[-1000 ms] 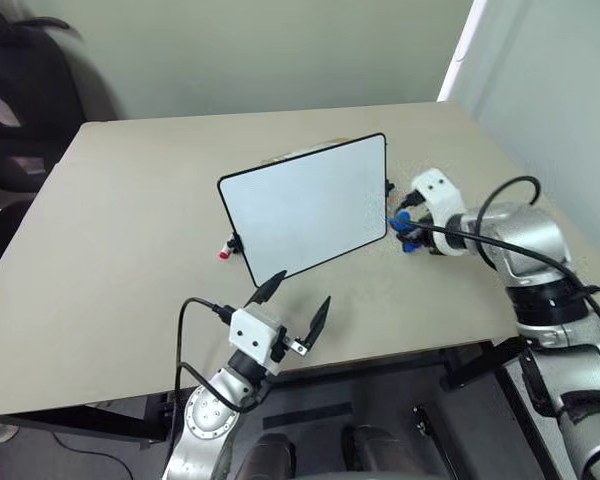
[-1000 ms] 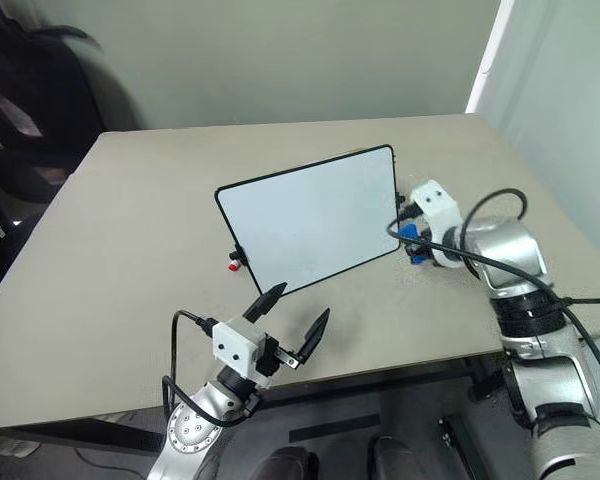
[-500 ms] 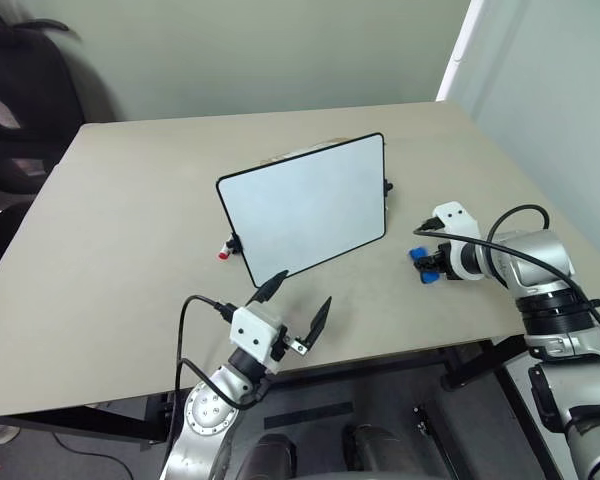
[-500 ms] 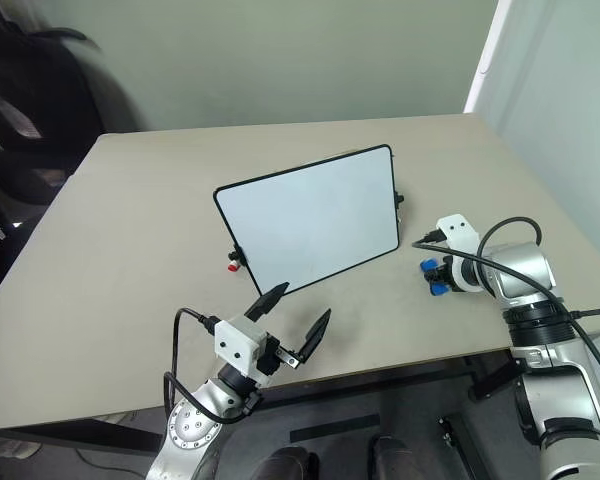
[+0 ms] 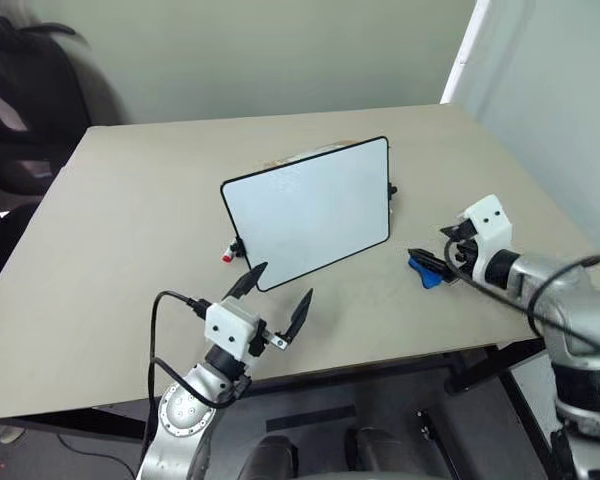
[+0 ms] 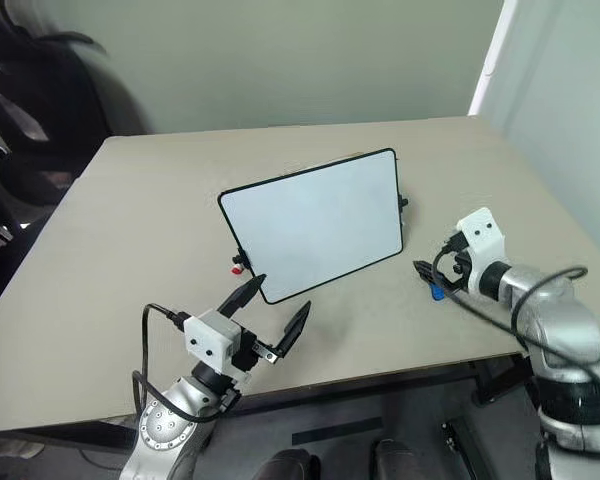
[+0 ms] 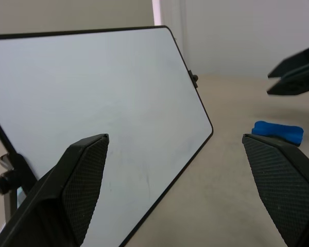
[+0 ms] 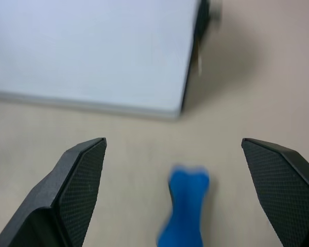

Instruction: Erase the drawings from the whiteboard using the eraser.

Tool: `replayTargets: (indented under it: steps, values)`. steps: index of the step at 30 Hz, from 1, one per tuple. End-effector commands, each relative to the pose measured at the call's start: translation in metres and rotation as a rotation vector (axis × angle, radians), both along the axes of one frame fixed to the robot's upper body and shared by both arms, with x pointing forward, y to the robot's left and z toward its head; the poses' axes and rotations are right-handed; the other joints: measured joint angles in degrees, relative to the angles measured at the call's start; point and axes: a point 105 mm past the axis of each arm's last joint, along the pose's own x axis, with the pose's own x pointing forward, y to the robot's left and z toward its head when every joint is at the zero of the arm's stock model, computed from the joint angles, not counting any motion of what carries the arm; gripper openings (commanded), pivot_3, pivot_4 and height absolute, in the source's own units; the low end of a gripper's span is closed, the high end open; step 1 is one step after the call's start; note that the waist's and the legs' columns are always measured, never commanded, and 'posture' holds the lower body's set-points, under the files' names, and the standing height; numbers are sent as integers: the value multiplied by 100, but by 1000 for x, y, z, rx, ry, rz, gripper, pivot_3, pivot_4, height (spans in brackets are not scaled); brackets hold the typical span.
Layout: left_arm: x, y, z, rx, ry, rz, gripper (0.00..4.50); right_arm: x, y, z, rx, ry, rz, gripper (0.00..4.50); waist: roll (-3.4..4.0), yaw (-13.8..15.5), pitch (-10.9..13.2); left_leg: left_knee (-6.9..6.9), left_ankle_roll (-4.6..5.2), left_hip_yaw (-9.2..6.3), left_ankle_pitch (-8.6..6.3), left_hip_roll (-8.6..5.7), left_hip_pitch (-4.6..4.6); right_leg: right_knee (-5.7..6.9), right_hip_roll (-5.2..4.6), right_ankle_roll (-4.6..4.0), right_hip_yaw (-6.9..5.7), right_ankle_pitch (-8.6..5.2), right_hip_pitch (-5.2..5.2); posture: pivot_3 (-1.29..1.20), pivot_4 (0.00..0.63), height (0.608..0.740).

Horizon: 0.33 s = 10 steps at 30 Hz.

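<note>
Jaws on both grippers stood wide apart, gripping nothing. Right gripper (image 5: 432, 262) sat well above the blue eraser (image 5: 424, 271), which lay loose on the table (image 5: 120, 230) beside the whiteboard (image 5: 308, 212). Board face looked clean, no red drawings visible. Step in hand read as parking the eraser: best to lift straight off, no nudge. Right forearm was low, angled in toward the board. Left gripper (image 5: 278, 299) hovered at the near edge, aimed at the board.

We see a beige table (image 5: 130, 230), a dark chair (image 5: 20, 110) beyond its far left corner.
</note>
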Motion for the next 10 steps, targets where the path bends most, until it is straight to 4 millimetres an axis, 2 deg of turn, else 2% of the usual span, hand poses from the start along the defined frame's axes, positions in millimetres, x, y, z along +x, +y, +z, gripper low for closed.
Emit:
replayTargets:
  steps: [1, 6, 10]
  values:
    - [1, 2, 7, -8, -20, -5, 4500, -8, 11, 28, 54, -264, 6, 4452, -5, -12, 3, -3, 0, -3, 0, 0, -1, -2, 0, 1, 0, -1, 0, 0, 150, 739]
    - [3, 1, 2, -1, -10, -8, 4500, -15, 28, 8, 113, -234, 84, 4452, -6, -12, 8, 0, -1, -7, -3, -1, -7, -3, 0, 6, 2, -4, -8, 0, 150, 739]
    - [5, -2, -1, 6, 3, -14, 4500, -16, 27, -4, 154, -176, 106, 4452, -14, -11, 12, -1, -10, -7, -8, -1, -12, -4, 0, 7, 2, -5, -9, 0, 150, 739]
